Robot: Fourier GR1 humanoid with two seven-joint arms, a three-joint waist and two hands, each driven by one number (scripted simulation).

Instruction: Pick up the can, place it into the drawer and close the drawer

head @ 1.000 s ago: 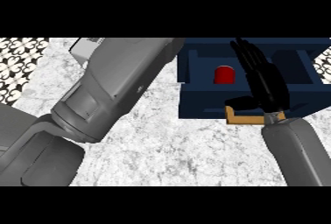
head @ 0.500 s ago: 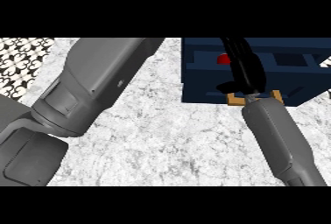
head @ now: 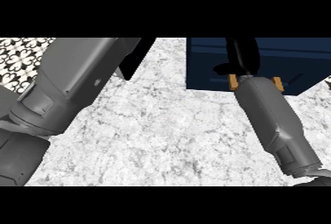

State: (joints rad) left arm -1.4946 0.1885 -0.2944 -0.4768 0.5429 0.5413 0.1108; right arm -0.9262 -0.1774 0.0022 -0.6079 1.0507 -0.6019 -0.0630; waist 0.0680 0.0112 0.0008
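Note:
The navy drawer [head: 294,59] fills the top right of the head view. Only its dark blue faces show, and no can is visible anywhere. Its wooden handle [head: 279,83] peeks out on both sides of my right wrist. My right hand [head: 241,54] lies against the drawer above the handle, black fingers stretched straight toward the top edge, holding nothing. The grey right forearm [head: 271,118] comes in from the lower right. My left hand [head: 137,57] is out of view, and a black object shows at the top, past the big grey left forearm [head: 65,87].
White marbled counter [head: 168,131] spreads between the two forearms and below the drawer. A black-and-white patterned surface [head: 19,57] lies at the far left edge. The left forearm covers much of the counter's left side.
The drawer's open inside with the red can showed earlier and is now out of sight. My right hand has gone forward with the drawer, and both forearms look about the same size.

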